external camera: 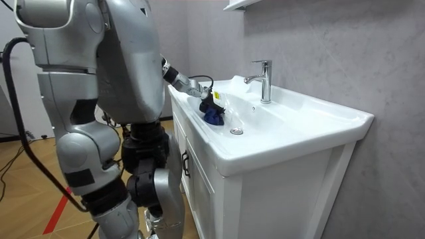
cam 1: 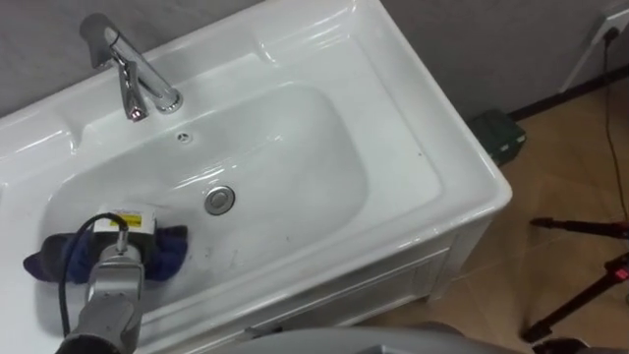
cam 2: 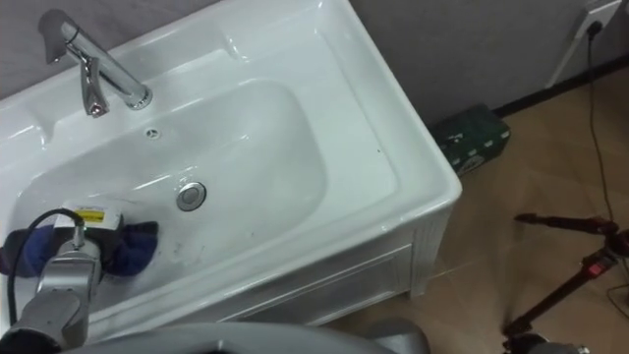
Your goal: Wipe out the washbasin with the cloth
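Left eye view: left hand [cam 1: 120,241] rests on the blue cloth [cam 1: 173,251] at the basin's [cam 1: 393,147] near-left end (grip: cannot tell); the bowl's length runs right, past the drain [cam 1: 219,200].

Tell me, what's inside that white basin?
A blue cloth lies at the left end of the basin, with the robot's left hand on top of it, and a metal drain sits mid-floor. Whatever lies under the cloth is covered.

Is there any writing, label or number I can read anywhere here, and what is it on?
No text can be read here.
Tag on the left hand: print too small to read.
Green box on the floor: too blurred to tell.
Basin and tap: no writing.
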`<state>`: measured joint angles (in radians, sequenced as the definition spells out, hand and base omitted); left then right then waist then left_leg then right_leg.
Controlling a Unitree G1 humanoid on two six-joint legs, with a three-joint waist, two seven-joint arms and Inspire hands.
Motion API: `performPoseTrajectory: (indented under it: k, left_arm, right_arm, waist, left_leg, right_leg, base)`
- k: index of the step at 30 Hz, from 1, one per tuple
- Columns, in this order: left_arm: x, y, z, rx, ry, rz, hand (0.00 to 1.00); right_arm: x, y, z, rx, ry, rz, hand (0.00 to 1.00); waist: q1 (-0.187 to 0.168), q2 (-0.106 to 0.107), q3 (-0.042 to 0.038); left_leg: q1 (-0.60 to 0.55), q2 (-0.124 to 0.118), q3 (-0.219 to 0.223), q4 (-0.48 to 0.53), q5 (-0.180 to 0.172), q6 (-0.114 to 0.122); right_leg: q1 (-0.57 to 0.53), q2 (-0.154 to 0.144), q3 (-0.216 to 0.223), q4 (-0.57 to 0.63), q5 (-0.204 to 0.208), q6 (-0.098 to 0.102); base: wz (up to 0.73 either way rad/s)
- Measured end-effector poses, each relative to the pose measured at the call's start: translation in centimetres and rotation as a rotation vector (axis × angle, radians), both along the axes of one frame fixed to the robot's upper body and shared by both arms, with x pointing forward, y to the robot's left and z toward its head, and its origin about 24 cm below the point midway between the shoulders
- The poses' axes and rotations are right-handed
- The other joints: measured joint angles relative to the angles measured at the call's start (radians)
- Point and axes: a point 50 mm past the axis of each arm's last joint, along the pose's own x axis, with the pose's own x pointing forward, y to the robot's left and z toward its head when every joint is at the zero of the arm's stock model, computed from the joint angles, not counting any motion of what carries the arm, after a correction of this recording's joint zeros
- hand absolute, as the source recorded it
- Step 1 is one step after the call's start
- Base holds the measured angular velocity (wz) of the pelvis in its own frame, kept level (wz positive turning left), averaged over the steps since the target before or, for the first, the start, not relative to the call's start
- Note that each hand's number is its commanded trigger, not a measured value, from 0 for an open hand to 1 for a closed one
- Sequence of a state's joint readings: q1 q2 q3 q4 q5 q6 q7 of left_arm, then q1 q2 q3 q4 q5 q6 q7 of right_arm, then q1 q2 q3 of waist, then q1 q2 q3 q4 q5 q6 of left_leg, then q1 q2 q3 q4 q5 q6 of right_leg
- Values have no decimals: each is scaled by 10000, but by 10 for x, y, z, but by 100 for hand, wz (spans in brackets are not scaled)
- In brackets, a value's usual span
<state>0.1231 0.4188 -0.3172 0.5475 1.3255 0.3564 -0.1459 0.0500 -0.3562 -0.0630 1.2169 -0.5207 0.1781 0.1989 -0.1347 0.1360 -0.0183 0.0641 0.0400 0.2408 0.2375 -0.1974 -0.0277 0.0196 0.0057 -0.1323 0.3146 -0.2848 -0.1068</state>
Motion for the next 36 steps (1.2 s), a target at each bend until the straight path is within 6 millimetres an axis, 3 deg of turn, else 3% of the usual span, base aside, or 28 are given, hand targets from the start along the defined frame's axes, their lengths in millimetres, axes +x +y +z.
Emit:
performPoseTrajectory:
  k: [9,13,24,29,32,36]
  left_arm:
    - [11,-2,3,-166,448,238,100]
    - [25,-6,8,-232,409,144,100]
    - [37,-11,27,-828,333,420,100]
    - [48,-16,46,-2344,264,637,100]
    - [53,-21,54,-3702,223,824,100]
    - [59,-30,68,-5917,309,1057,100]
  right_arm:
    - [5,5,-3,171,-99,-94,0]
    - [7,8,-4,207,-9,129,0]
    - [15,9,-3,244,-518,-35,0]
    - [20,14,-5,546,-844,-14,0]
    - [19,14,-5,622,-923,-134,0]
    - [18,17,-6,912,-796,49,0]
  waist:
    - [-56,8,28]
    - [-110,-88,119]
    - [51,-292,215]
    - [63,-438,225]
    - [336,-509,218]
    - [561,-580,264]
  left_leg:
    - [-47,-6,-85,-12,-1,-1]
    - [-159,-97,-263,-9,3,-7]
    - [-283,-186,-311,37,2,-4]
    - [-719,-166,-433,314,-22,14]
    - [-744,-164,-401,385,-22,15]
    - [-1009,-54,-504,857,-110,56]
  right_leg:
    - [40,-75,-363,-25,-17,22]
    - [-35,-188,-581,121,-150,79]
    - [-126,-303,-619,148,-186,150]
    - [-309,-342,-900,116,-180,154]
    - [-314,-357,-885,132,-179,155]
    - [-307,-357,-965,145,-177,152]
  base:
    - [5]
    - [20]
    - [1]
    - [17]
    - [1]
    - [6]
